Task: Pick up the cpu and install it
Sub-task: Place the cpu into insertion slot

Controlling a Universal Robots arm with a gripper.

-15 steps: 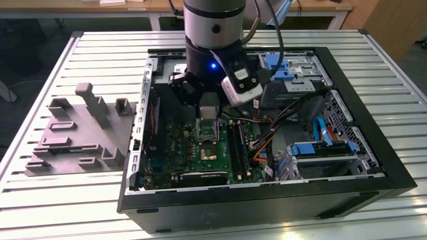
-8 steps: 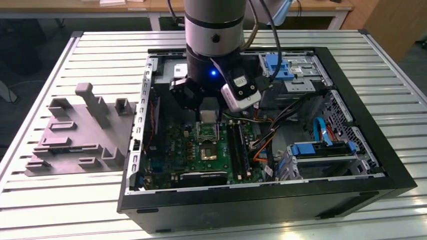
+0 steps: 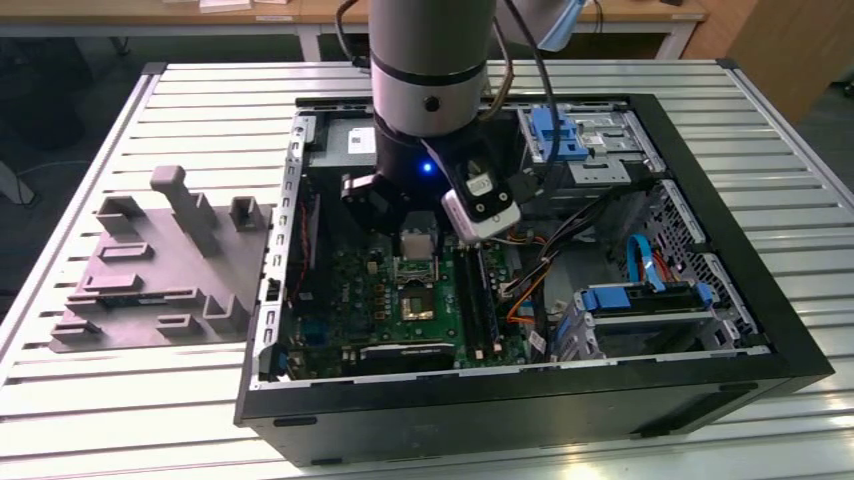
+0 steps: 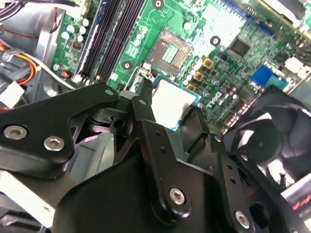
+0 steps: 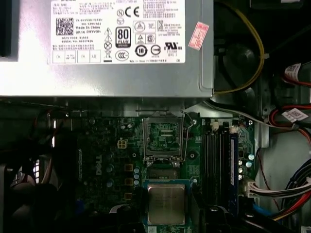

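- Fingers (image 4: 148,116) of the gripper (image 4: 171,109) clamp the cpu (image 4: 170,99) by its edges, above the motherboard (image 5: 112,160).
- Open socket (image 5: 164,138) lies just beside the cpu, unfilled.
- Step, judged: carrying to install; seating calls for squaring it over the socket.

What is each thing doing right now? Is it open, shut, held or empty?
Black two-fingered gripper: shut on the cpu.
Small flat square cpu with a pale silvery top: held in the air, not seated in the socket.
Square metal-framed socket: uncovered, empty.
Black computer case: lying on its side, open on top.
Grey moulded tray: lying flat beside the case.
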